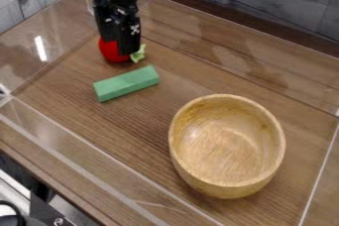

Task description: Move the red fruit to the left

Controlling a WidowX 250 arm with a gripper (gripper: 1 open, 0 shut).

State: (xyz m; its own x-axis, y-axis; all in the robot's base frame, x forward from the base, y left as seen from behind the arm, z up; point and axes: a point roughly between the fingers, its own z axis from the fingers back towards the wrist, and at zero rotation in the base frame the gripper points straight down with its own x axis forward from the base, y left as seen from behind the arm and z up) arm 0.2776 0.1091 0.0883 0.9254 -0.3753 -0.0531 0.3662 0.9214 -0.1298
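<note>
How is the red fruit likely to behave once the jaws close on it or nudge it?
The red fruit looks round, so a nudge may well set it rolling across the flat table. Its round shape suggests it could slip if pinched off-center. The green stem at its side might check a roll in that direction.

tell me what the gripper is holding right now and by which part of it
Nothing is held, as far as the view shows: the gripper is open over the red fruit.
</note>
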